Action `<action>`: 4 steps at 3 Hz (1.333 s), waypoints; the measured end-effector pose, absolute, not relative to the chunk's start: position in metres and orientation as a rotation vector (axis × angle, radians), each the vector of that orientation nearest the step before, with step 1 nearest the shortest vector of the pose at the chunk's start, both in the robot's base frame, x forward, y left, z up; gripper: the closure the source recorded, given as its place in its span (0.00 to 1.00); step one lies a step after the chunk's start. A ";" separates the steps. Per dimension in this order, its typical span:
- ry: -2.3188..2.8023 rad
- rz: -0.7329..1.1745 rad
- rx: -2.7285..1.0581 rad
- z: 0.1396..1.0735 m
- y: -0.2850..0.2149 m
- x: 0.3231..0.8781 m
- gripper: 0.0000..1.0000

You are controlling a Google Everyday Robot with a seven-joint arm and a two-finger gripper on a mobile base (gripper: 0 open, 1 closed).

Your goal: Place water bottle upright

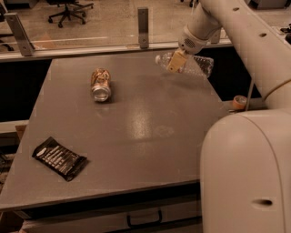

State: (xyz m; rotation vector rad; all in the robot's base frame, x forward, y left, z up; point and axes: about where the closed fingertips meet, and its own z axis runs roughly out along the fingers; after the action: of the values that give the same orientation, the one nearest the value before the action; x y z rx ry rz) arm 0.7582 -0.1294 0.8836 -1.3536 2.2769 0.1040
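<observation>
- On my remote feed, the gripper (175,64) hangs over the far right corner of the grey table (136,123), at the end of the white arm (236,32) reaching down from the upper right.
- The gripper is clamped on the water bottle (198,66). One tan finger (177,60) crosses the front of the clear ribbed body, just behind the neck.
- The water bottle lies nearly horizontal in that grip. Its white cap (158,59) points left over the tabletop, and its base end reaches past the table's right edge against the dark background.
- The bottle is clear of the table surface.
- A brown-gold can (101,84) lies on its side in the far left part of the table, open end toward me, well apart from the bottle.
- A black snack packet (59,158) with white print lies flat near the table's front left corner.
- The robot's white base (248,177) fills the lower right of my view, hiding the table's front right corner.
- A small orange round object (239,102) sits just beyond the table's right edge.
- Behind the table I see a low rail with upright metal posts (143,26) and an office chair (68,8) on the floor beyond.
</observation>
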 end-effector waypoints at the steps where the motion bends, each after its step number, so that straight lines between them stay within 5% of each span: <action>1: 2.118 0.199 -1.427 0.915 -0.113 0.733 1.00; 4: 1.563 0.757 -1.386 0.983 -0.110 0.663 1.00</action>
State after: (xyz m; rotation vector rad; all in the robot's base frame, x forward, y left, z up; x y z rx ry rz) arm 0.6626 -0.1099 0.9829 -1.3859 1.5629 0.7572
